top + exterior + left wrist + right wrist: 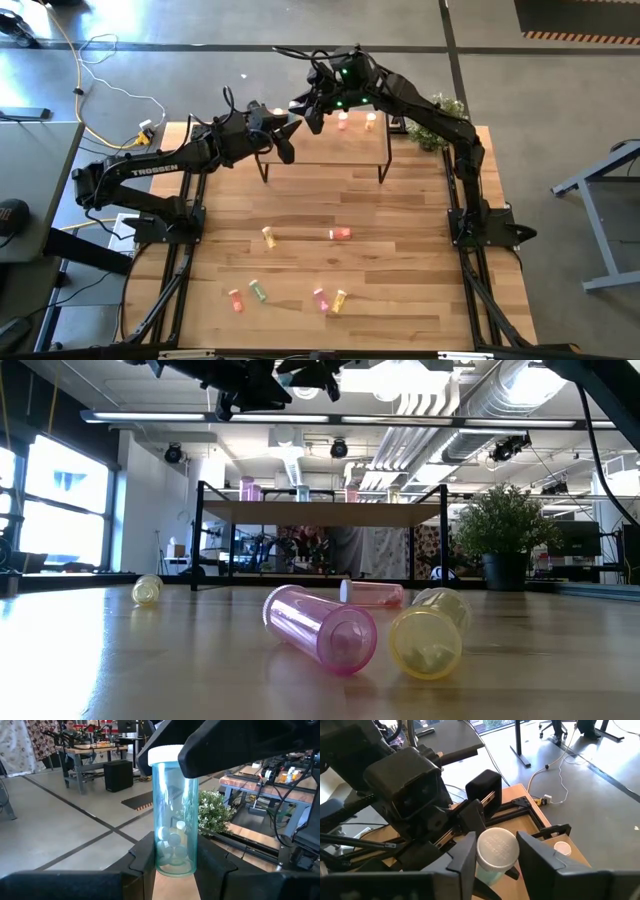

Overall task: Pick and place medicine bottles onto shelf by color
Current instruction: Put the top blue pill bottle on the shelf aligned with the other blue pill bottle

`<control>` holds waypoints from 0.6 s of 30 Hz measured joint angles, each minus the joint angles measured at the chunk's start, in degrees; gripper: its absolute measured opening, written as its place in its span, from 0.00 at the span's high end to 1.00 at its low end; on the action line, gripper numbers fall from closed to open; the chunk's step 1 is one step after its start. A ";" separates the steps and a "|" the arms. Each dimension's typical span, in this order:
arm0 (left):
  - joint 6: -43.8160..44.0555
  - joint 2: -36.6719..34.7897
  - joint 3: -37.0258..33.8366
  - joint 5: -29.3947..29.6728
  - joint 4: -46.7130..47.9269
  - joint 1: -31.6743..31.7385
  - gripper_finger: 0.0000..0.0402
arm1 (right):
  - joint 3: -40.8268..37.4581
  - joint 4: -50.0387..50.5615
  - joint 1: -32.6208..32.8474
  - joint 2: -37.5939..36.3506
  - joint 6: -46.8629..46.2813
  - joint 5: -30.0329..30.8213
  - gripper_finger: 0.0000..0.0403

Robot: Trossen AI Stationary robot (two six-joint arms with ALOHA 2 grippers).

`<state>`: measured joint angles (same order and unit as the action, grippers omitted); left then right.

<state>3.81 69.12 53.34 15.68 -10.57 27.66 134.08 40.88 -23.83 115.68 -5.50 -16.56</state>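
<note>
- Medicine bottles are being sorted; a blue-green bottle (173,815) is standing upright between the left gripper (172,862) fingers, which are pinching it low on the body, above the shelf's (325,150) left end.
- Right gripper (495,857) is reaching over the same bottle's white cap, its fingers sitting either side at a middling spread; whether they are touching it I cannot tell. It looks like a handover.
- Shelf is already carrying a few bottles near its back edge, toward the right end.
- Six more bottles are lying on the tabletop (400,290), among them a pink one (318,628) and a yellow one (428,637), so most of the task is remaining.
</note>
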 joint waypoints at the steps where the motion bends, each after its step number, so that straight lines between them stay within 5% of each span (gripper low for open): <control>1: -0.02 0.02 0.00 -0.02 0.02 0.00 0.76 | 0.00 0.00 0.00 0.00 0.00 0.07 0.72; 18: 1.26 0.01 0.00 -0.07 0.02 0.00 0.75 | 0.00 0.24 0.00 -0.02 -0.48 -0.04 0.73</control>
<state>5.08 69.13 53.34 15.62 -10.55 27.66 134.08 41.12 -23.83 115.66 -5.98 -16.60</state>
